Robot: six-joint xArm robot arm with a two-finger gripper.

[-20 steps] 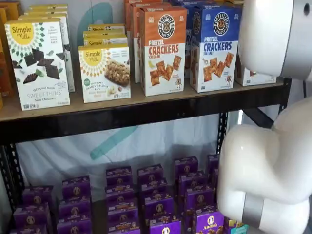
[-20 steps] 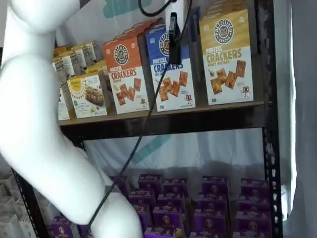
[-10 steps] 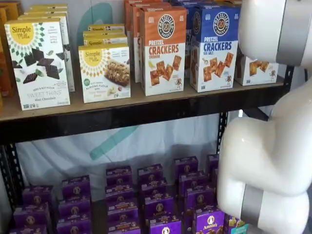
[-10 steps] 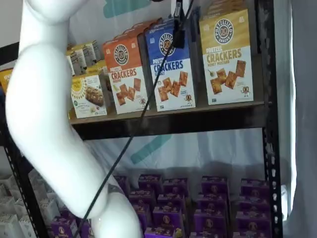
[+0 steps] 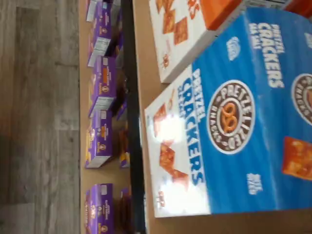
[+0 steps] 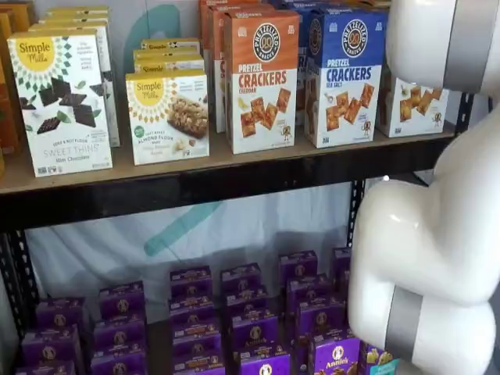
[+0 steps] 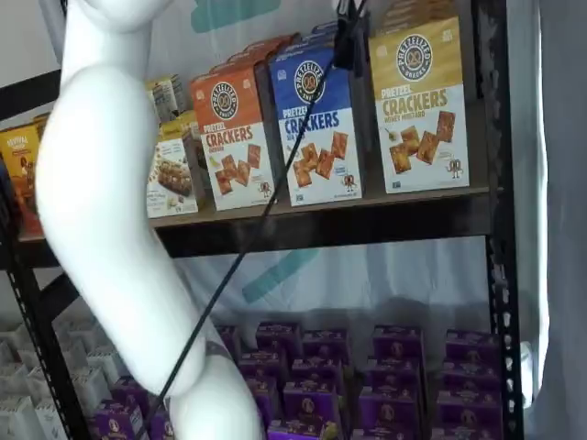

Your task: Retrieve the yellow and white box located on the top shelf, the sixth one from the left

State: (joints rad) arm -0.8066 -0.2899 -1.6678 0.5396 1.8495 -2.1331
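Observation:
The yellow and white box (image 7: 420,105) stands at the right end of the top shelf (image 7: 367,209), beside a blue carton (image 7: 319,124). In a shelf view only its white lower front (image 6: 410,105) shows past my white arm (image 6: 437,234). My gripper (image 7: 347,38) shows only as black fingers hanging from the view's top edge with a cable beside them. It is above the gap between the blue and yellow cartons, and no gap between the fingers can be made out. The wrist view shows the blue carton (image 5: 234,122) close up, not the yellow one.
An orange carton (image 6: 262,82) stands left of the blue one, then white Simple Mills boxes (image 6: 168,117). Purple boxes (image 6: 250,320) fill the lower level. A black upright (image 7: 495,183) borders the yellow box's right side. My arm (image 7: 119,211) covers the shelf's left part.
The black fingers have risen and shifted right, from in front of the blue carton toward the yellow one. The arm has swung aside, uncovering more of the yellow box's lower front.

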